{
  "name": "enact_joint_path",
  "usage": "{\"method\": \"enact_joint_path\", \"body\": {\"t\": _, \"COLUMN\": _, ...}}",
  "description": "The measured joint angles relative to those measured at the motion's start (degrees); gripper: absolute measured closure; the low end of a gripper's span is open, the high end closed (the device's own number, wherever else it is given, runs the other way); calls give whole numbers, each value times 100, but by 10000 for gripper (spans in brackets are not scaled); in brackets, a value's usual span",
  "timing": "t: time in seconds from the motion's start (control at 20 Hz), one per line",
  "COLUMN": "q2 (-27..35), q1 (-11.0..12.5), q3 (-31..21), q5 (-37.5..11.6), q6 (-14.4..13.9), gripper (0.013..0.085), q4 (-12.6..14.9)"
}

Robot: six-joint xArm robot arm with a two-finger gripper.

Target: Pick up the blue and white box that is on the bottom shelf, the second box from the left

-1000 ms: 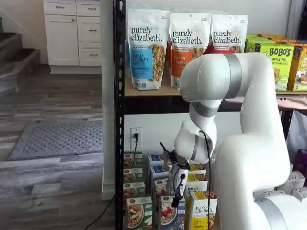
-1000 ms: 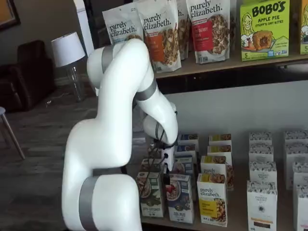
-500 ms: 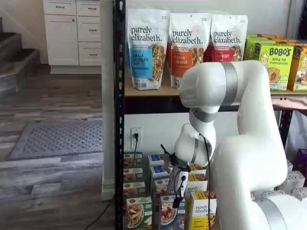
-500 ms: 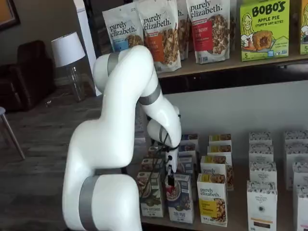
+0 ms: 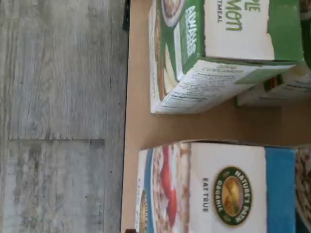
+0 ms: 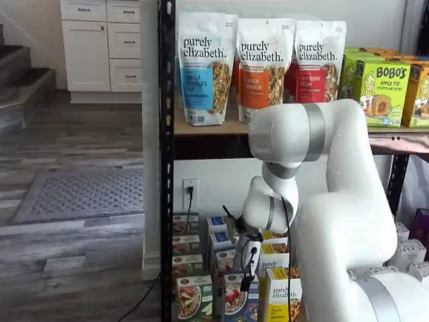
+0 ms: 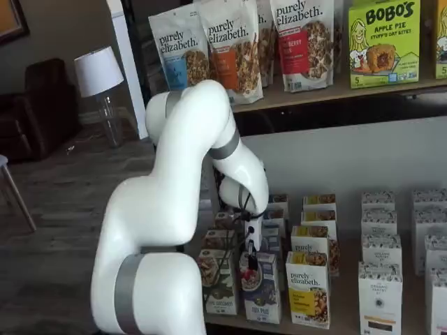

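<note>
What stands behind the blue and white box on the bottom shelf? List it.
Behind the blue and white box more small boxes of its row stand, receding toward the wall. The gripper and arm cover parts of them.

Three granola bags (image 6: 258, 67) stand in a row on the upper shelf (image 6: 208, 127), with green Bobo's boxes (image 6: 379, 90) to their right. Below that shelf, a wall outlet (image 6: 190, 192) holds a plug. Left of the rack lie a grey rug (image 6: 80, 194) and white cabinets (image 6: 100, 43). A lamp (image 7: 98, 73) stands further off.
</note>
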State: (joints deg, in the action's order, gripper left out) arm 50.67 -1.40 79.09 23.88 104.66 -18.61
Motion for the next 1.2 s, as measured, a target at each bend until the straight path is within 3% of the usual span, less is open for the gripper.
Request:
{"method": "enact_joint_path", "body": {"t": 0.5, "q2": 454, "q1": -18, "q3": 602, "q5": 369, "q6": -494, "gripper": 130, "q4": 514}}
{"method": "enact_joint_path", "body": {"t": 1.0, "q2": 632, "q1": -72, "q3": 750, "q5": 496, "q6": -906, "gripper": 130, "q4": 932}}
{"method": "enact_joint_path", "body": {"t": 1.2, "q2": 661, "q1": -85, "q3": 744, "q5": 455, "q6": -854, "gripper": 130, "q4": 860}}
